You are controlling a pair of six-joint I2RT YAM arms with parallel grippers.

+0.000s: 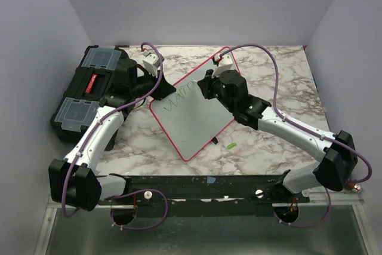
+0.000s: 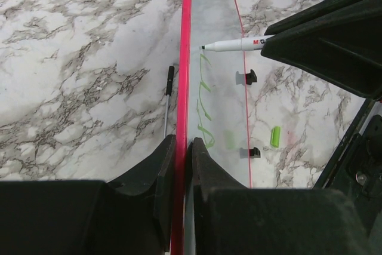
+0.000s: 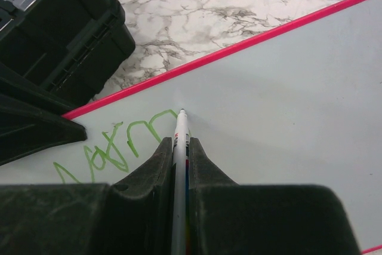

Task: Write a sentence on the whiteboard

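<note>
On the table, the left gripper pinches the whiteboard rim while the right gripper clamps a marker writing the green sentence; if the rim slips, strokes could smear.

**Fig. 1. A robotics laboratory test cell**

Two robot arms, the left arm and the right arm, are bolted to a black rail at the near edge of a marble-patterned bench. Plain pale walls box the bench in at the back and both sides. Purple cables run exposed along each arm. A black toolbox and a whiteboard share the bench — the furniture of an experiment rig.
</note>
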